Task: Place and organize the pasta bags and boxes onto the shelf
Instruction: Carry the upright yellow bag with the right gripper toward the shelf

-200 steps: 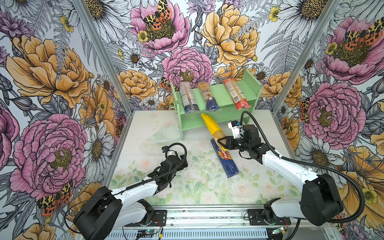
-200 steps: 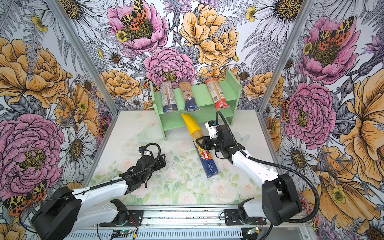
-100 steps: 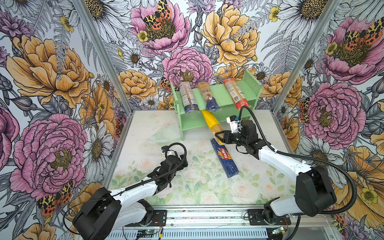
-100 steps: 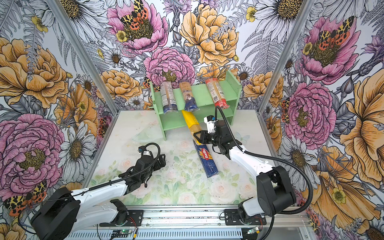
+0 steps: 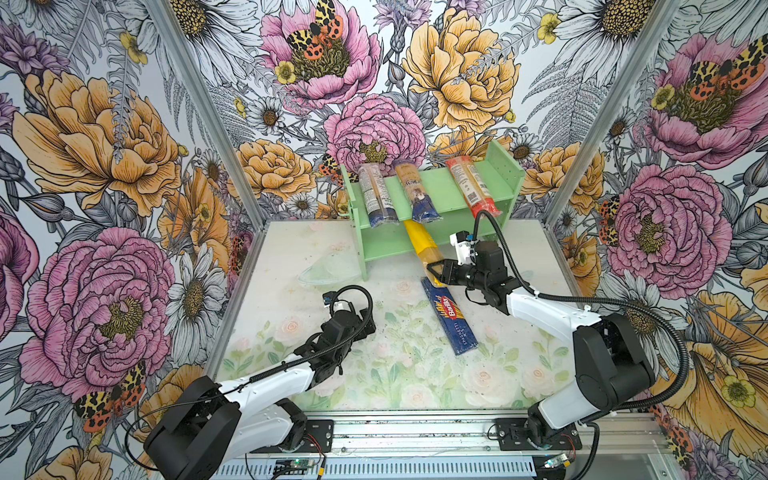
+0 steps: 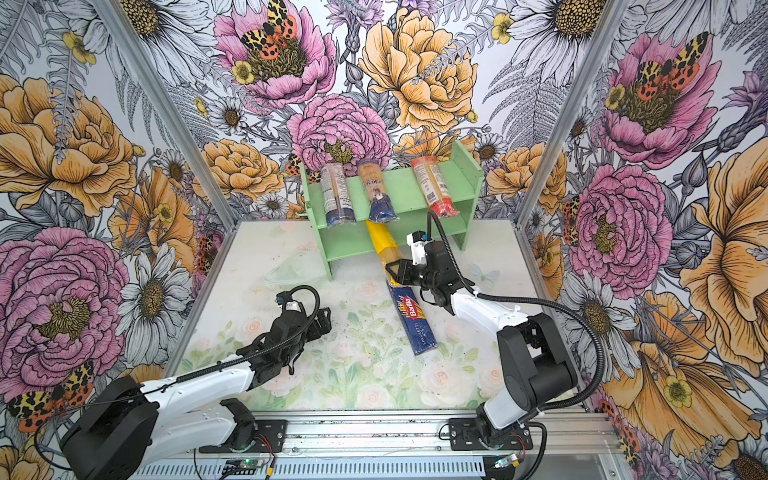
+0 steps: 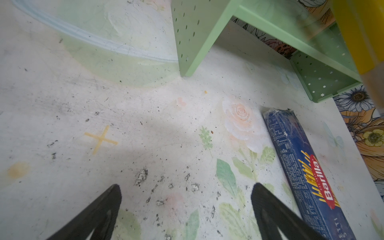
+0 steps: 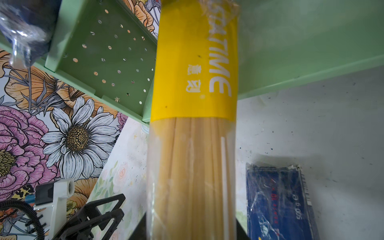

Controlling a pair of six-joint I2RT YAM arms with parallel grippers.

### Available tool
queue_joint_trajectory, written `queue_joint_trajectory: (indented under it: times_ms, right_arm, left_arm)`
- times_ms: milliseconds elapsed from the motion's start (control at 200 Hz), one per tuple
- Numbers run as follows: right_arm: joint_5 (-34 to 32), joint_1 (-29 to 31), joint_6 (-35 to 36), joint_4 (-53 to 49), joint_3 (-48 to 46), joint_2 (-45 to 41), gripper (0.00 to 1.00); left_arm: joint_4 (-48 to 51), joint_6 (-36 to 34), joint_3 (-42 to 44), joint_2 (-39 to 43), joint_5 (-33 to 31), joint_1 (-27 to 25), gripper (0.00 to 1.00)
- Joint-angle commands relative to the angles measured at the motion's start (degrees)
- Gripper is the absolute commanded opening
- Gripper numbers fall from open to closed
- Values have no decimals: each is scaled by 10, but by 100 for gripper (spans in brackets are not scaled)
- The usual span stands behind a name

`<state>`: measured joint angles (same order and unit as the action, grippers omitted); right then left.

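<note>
Steadily, the right claw [image 5: 437,273] is advancing. Compared with a second ago it is sitting closer to the shelf [image 5: 442,195]. The yellow bag [image 5: 420,245], which it is pinching by the clear end, is now poking its yellow end under the top board and into the lower tier. Whether that end is already resting on the lower board is hidden, so I cannot tell.

The left claw [image 7: 187,187] is staying where it was, spread wide and holding nothing, low over the table [image 5: 291,291]. Three bags [image 5: 417,195] are lying across the top board, their ends hanging over its front edge. The blue box [image 5: 449,316] is lying flat on the table, its far end just beside the right claw.

By my reading, the yellow bag's placement is well under way. That is leaving the blue box as the last pack waiting.
</note>
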<state>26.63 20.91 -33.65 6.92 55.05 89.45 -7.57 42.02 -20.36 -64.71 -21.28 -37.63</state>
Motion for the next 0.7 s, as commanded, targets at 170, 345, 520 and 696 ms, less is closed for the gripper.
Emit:
queue_joint_trajectory:
  times_ms: [170, 345, 520, 696]
  right_arm:
    - [9, 1, -16, 154, 63, 18, 0]
    - [4, 4, -28, 178, 70, 34, 0]
    - [-3, 13, -29, 189, 80, 51, 0]
    - [-12, 19, -35, 201, 93, 66, 0]
  left_arm:
    - [-10, -4, -9, 3, 14, 6, 99]
    - [-10, -4, -9, 4, 15, 6, 99]
    - [-12, -4, -8, 5, 16, 7, 99]
    - [-13, -3, -3, 11, 15, 6, 99]
